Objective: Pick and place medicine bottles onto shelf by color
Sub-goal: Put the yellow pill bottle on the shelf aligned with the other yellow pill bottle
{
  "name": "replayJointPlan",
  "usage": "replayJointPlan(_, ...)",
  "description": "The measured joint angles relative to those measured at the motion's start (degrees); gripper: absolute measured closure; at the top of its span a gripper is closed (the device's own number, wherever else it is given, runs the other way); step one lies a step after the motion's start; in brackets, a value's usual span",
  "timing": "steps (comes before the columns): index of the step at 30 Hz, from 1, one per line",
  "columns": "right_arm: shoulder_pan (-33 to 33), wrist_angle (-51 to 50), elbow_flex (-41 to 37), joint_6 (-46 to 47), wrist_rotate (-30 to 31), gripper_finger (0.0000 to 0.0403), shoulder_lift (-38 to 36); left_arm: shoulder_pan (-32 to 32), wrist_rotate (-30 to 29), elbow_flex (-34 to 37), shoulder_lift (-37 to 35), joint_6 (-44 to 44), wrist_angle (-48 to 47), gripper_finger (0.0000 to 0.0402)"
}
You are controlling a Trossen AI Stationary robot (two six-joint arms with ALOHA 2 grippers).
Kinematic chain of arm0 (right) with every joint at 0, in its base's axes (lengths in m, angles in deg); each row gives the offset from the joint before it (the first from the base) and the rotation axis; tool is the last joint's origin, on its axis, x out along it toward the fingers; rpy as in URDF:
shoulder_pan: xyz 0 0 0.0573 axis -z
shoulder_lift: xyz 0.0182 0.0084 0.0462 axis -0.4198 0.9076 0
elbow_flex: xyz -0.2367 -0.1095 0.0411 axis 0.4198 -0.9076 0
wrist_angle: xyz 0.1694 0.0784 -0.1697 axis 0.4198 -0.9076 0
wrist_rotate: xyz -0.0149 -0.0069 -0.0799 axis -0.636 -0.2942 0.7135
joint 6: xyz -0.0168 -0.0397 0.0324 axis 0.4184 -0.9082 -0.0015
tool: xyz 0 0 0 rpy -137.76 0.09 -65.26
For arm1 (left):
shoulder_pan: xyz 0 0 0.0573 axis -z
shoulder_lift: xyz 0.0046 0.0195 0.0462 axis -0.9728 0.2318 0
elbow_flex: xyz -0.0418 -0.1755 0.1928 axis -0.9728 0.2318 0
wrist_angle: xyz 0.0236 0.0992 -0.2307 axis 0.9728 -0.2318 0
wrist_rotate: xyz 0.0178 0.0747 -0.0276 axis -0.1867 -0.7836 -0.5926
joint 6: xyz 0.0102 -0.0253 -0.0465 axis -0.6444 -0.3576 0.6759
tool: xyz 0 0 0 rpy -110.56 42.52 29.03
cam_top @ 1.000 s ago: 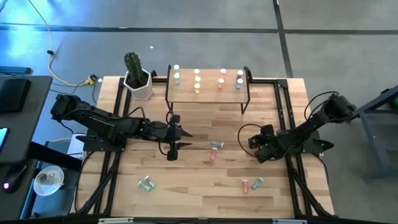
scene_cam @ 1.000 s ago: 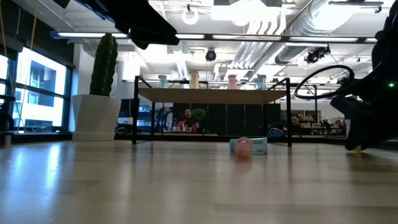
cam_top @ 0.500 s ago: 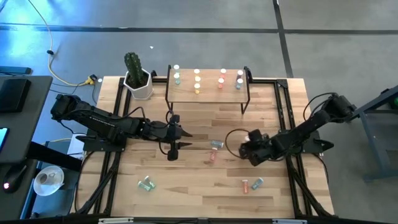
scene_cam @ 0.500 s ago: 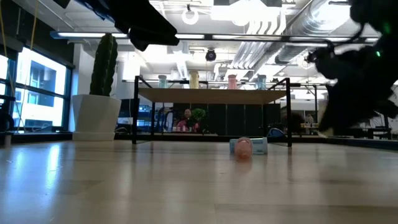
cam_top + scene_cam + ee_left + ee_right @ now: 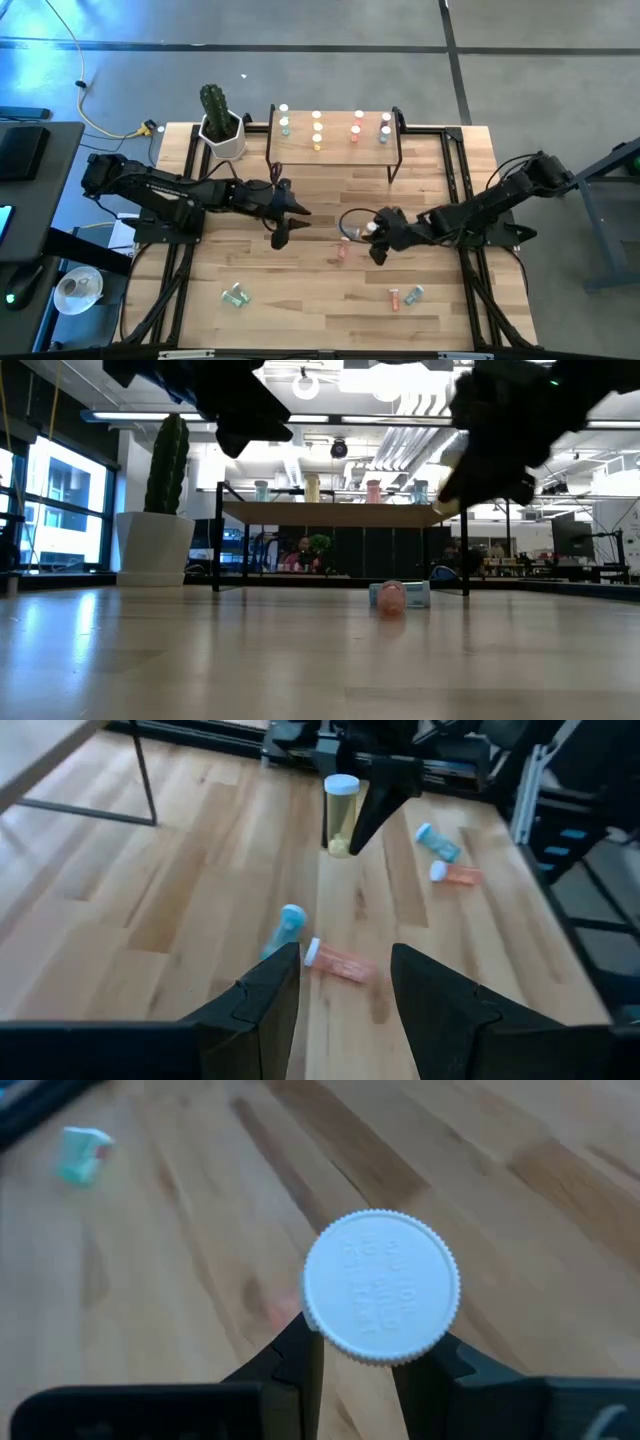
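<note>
My right gripper [image 5: 372,238] hangs over the middle of the table, shut on a yellow medicine bottle [image 5: 340,815] with a white cap [image 5: 380,1285]. My left gripper [image 5: 288,220] hovers open a little to its left, facing it, with nothing between its fingers. A bluish bottle [image 5: 285,925] and a pink one [image 5: 340,962] lie on their sides below them. Further bottles lie near the front: two green ones [image 5: 236,295], a pink one [image 5: 395,298] and a teal one [image 5: 413,294]. The shelf [image 5: 335,142] stands on its black legs at the far edge, with several bottles upright on it. My right gripper pinches the yellow bottle's body [image 5: 340,828] just below the cap, between its two fingers [image 5: 378,802]. The fingers come slanting down from the table's right side and lie across the bottle. The bottle stands upright, cap up, lifted clear of the table.
A white pot with a cactus [image 5: 220,125] stands left of the shelf at the far edge. Black frame rails [image 5: 180,250] run along the table's left and right sides. Bare wood lies between the shelf and the grippers.
My right gripper has risen from low over the table's right part and gone toward the left, to the middle, rolling its wrist as it went; the yellow bottle now hangs upright in it. My left gripper has swung slightly toward the far edge, still open.
</note>
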Motion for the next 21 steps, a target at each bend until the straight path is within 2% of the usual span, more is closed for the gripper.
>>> replayJointPlan(7,6.33,3.36,3.22,-11.34,-6.64,0.0320,0.00,-2.47,5.57,-3.97,0.00,-1.36,-1.32,0.0253)
replayJointPlan(13,9.42,4.96,5.39,-18.65,-10.18,0.0320,0.00,-2.59,5.09,-6.86,0.24,-4.99,-0.87,0.0253)
replayJointPlan(21,11.03,8.08,6.13,-26.01,-13.85,0.0320,0.02,-2.57,5.11,-8.79,5.50,-9.42,3.23,0.0253)
